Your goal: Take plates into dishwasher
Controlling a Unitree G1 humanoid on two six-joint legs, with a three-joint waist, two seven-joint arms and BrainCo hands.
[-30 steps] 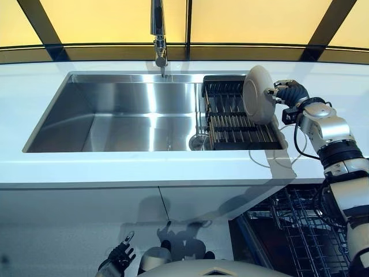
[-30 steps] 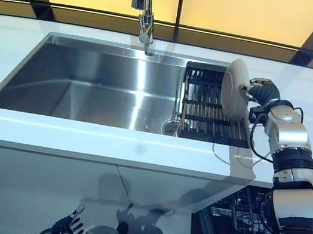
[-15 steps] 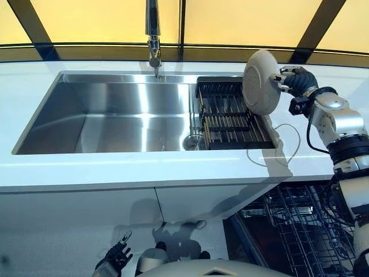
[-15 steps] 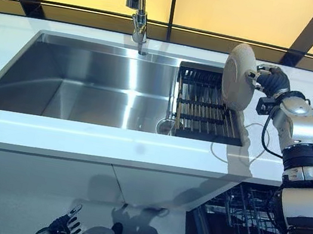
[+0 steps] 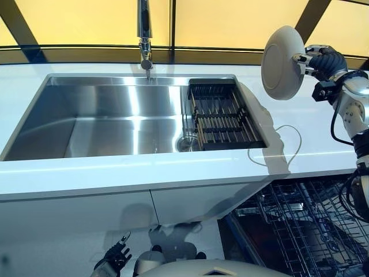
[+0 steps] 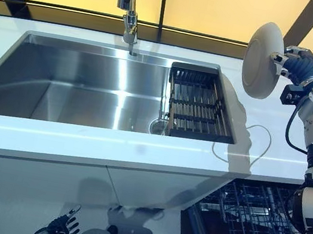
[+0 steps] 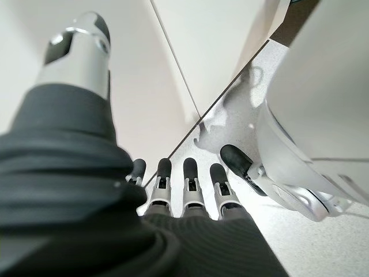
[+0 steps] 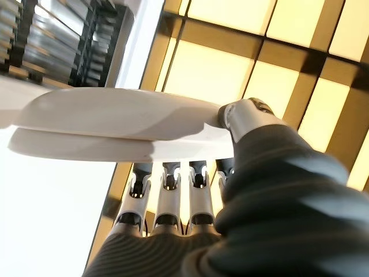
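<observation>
Pinching the plate [image 5: 282, 62] by its rim between thumb and fingers, the right hand [image 5: 320, 60] held it upright above the counter's [image 5: 300, 118] right end. Stiff, smooth and breakable, it looked slippery; the rim suited gripping. Left hand [image 5: 116, 258] hung relaxed, empty.

A round, off-white plate [image 5: 282, 62] is held on edge, near upright, in the air above the white bench [image 5: 173, 167], to the right of the sink's dark drying rack [image 5: 222, 114] and clear of it. Its rim is pinched at the right side by the right hand [image 5: 320, 59]. Below the bench edge, the open dishwasher [image 5: 302, 228] shows its dark wire rack
</observation>
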